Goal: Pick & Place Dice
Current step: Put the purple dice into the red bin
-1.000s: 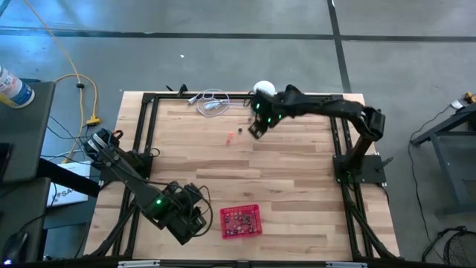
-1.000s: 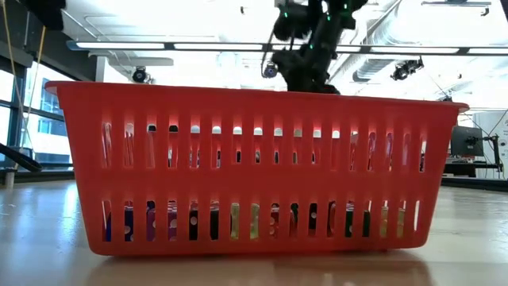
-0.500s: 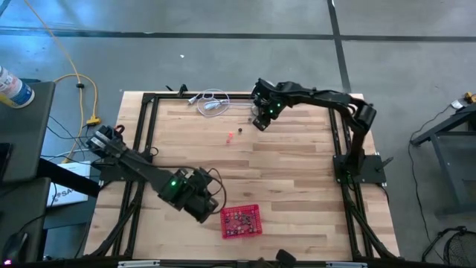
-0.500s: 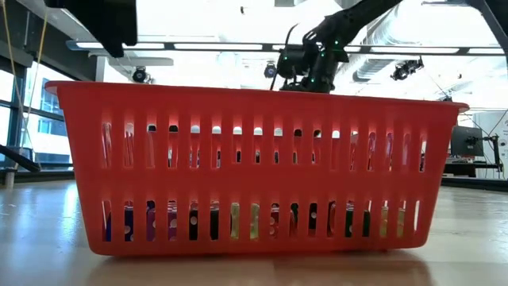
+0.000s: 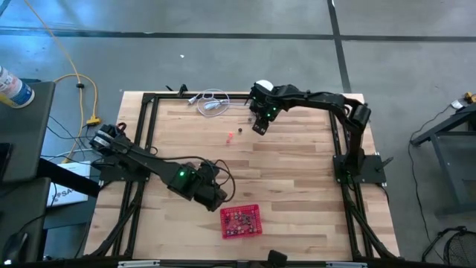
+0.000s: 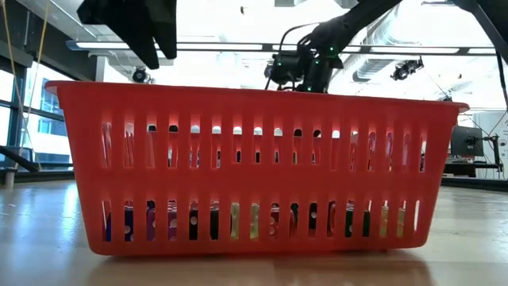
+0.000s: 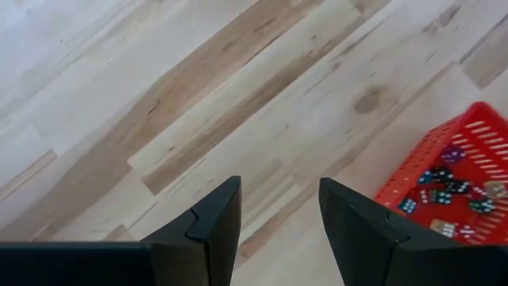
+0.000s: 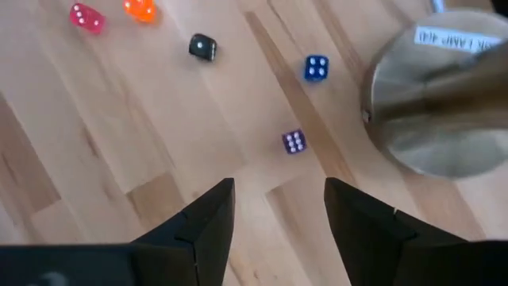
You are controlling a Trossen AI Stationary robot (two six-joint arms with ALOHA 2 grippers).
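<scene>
Scene: wooden table, two arms, red basket near the front edge, metal stand at the far edge
Dice in basket: many mixed-colour dice lie on the basket floor
Loose dice: purple die, blue die, black die, orange die and pink die lie apart on the far half of the table; purple and blue are near the stand base
Right gripper: above the loose dice, beside the stand, fingers parted with nothing between them; the purple die is the one closest ahead of the gap
Left gripper: above bare wood just beside the basket, fingers parted and empty
Step, as judged: right arm lines up for a pick, probably the purple die
Risk 1: the die is far smaller than the fingers, so an off-centre close may flick it away or pinch it on a corner
Risk 2: the stand is close, and a sideways correction could knock its base
Risk 3: the left arm waits next to the basket, so both arms may crowd there at the drop
</scene>
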